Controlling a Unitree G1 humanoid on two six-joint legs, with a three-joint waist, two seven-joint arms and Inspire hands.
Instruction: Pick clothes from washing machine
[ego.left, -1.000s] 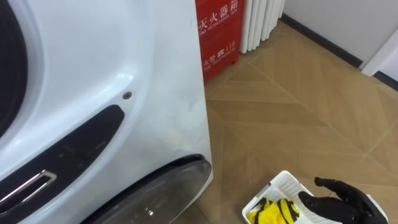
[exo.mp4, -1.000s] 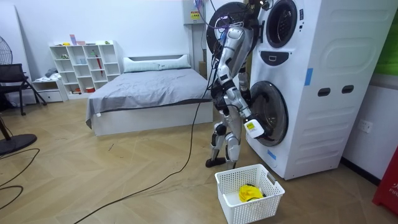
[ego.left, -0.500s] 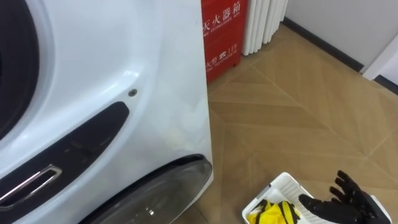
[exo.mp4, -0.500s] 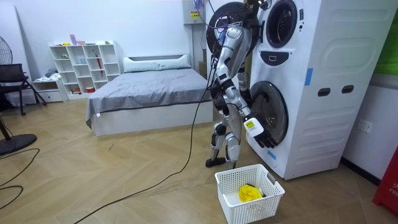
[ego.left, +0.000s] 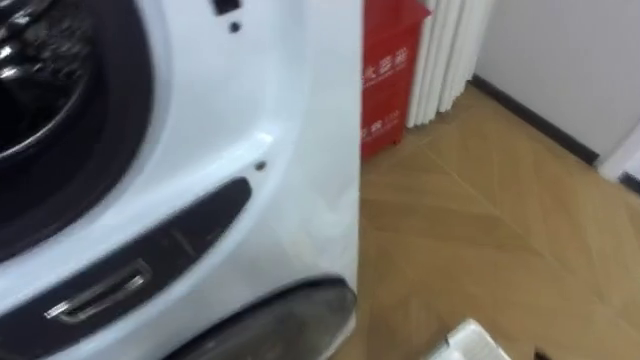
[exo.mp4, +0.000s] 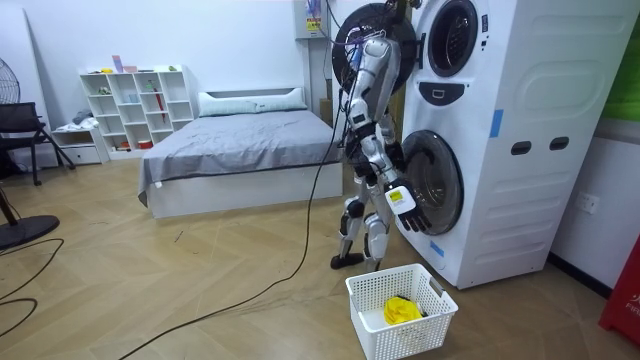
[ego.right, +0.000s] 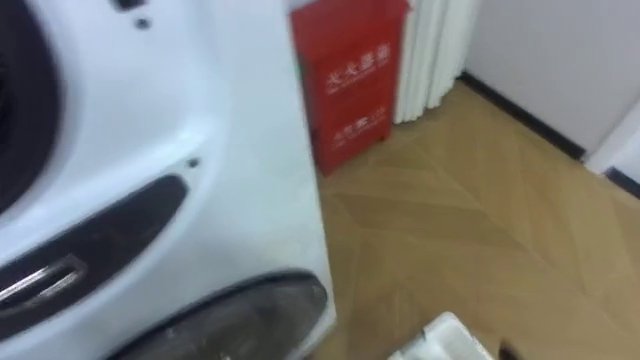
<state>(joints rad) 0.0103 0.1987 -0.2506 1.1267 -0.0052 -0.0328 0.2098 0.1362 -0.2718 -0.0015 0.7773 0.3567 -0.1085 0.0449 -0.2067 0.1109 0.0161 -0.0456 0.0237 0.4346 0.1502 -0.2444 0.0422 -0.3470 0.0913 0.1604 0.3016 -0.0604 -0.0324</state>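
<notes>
Nearest, low in the room view, the white basket (exo.mp4: 375, 335) sits on the floor with a yellow garment (exo.mp4: 403, 309) in it, so I'd say one piece is already out. Just above, the robot's right hand (exo.mp4: 410, 212) hangs released, carrying nothing. Beyond stands the washing machine (exo.mp4: 500, 150), its upper drum (ego.left: 50, 90) open. Whether more clothes wait inside I cannot tell.

The wooden floor (exo.mp4: 200, 300) is laid in herringbone boards. A white basket (exo.mp4: 395, 340) sits on it almost straight below the right hand (exo.mp4: 404, 207) (fingers hanging loose). The stacked washing machine (exo.mp4: 500, 150) stands on the floor just beside that hand. The bed (exo.mp4: 240, 150) and a white shelf (exo.mp4: 135, 110) rest well away from the hand, toward the room view's left. A red cabinet (ego.left: 392, 70) stands past the machine's side.
</notes>
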